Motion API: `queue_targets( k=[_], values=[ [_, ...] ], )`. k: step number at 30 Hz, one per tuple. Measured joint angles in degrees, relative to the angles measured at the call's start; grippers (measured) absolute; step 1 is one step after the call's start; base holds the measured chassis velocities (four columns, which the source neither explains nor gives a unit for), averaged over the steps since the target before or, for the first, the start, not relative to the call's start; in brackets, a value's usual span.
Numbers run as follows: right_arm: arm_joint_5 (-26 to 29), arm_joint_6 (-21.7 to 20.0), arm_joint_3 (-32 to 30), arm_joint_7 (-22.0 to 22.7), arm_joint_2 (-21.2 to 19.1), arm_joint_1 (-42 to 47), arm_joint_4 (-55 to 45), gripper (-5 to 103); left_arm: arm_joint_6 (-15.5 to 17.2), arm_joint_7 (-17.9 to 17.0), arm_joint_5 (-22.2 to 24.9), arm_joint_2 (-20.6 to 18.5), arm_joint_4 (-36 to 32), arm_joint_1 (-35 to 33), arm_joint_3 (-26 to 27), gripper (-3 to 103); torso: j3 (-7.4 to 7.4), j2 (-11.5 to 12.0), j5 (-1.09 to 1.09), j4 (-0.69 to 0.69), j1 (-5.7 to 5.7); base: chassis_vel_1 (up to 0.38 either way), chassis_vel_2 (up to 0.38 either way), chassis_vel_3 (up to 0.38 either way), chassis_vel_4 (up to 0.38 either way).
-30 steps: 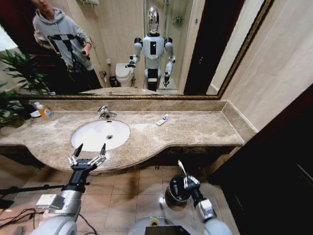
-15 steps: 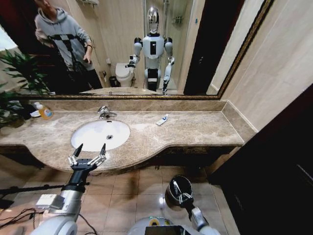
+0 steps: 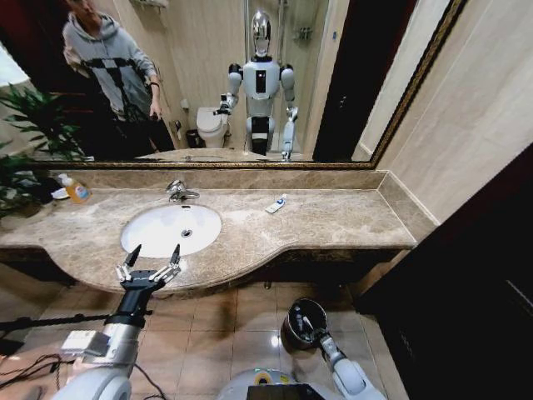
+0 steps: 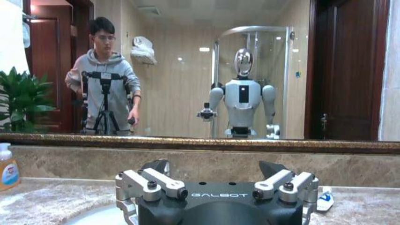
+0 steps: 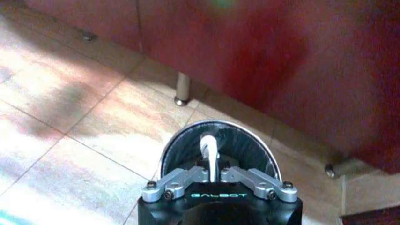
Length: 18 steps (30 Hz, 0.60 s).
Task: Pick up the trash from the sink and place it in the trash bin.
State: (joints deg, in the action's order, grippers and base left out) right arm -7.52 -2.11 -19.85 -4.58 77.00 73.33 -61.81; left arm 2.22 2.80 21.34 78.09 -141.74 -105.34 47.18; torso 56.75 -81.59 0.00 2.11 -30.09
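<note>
My right gripper (image 3: 307,325) hangs low over the floor, right at the mouth of the round black trash bin (image 3: 289,332). In the right wrist view its jaws (image 5: 211,157) are shut on a small white piece of trash (image 5: 209,140) that points down into the bin (image 5: 181,150). My left gripper (image 3: 150,260) is open and holds nothing, level with the counter's front edge just before the white oval sink (image 3: 158,229). The sink's basin looks bare around its drain. A white tube with blue print (image 3: 276,204) lies on the counter to the sink's right.
A chrome faucet (image 3: 177,192) stands behind the basin and a yellow soap bottle (image 3: 77,192) at the counter's far left. A large mirror backs the counter. Dark cabinet fronts (image 5: 262,51) rise beside the bin, and tiled floor surrounds it.
My right arm has dropped, bringing its gripper from above the bin down to the bin's mouth. The left arm has stayed still.
</note>
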Motion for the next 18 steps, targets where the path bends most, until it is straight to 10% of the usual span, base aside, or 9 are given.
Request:
queue_targets(
  k=[18],
  values=[
    [4.6,-0.6,-1.6,0.2,-1.4,1.4,-3.7,68,0.0,0.0,0.0,0.0,0.0,0.0,0.0,100,-0.01,0.0,0.01,0.00,0.01,0.000,0.000,0.000,0.000]
  ],
)
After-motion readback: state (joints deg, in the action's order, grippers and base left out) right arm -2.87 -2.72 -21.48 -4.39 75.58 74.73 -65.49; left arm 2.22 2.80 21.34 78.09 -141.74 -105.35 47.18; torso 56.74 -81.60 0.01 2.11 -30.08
